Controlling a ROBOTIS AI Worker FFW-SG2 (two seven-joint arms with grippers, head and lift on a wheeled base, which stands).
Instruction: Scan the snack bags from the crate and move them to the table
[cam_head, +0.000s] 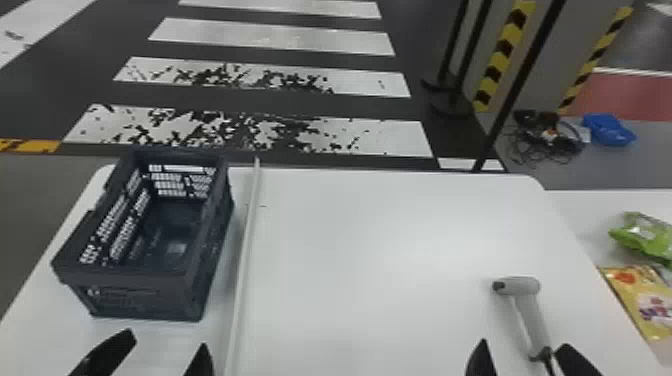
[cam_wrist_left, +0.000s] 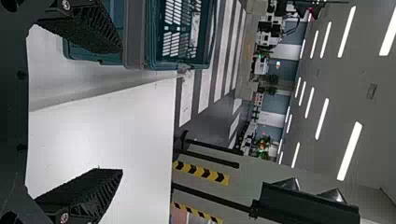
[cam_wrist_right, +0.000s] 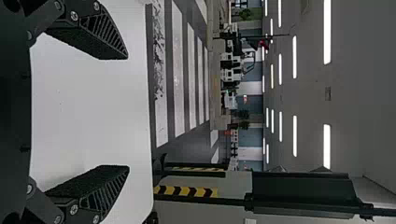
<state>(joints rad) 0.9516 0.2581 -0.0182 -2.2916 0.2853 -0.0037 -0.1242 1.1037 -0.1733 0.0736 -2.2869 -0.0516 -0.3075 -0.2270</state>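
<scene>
Your left pincer (cam_head: 167, 338) and right pincer (cam_head: 524, 343) gape wide, holding nothing. The crate (cam_head: 145, 300) sits left on your counter (cam_head: 350, 250), the scanner (cam_head: 520, 286) right; a green bag (cam_head: 645, 241) and yellow bag (cam_head: 637, 295), probably snacks, lie on the right-hand side counter (cam_head: 590, 215).

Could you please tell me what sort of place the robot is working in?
Probably a large indoor hall, perhaps a demonstration or test area: crosswalk stripes mark the floor, long ceiling lights run overhead, and yellow-and-black hazard strips stand beyond the table.
</scene>
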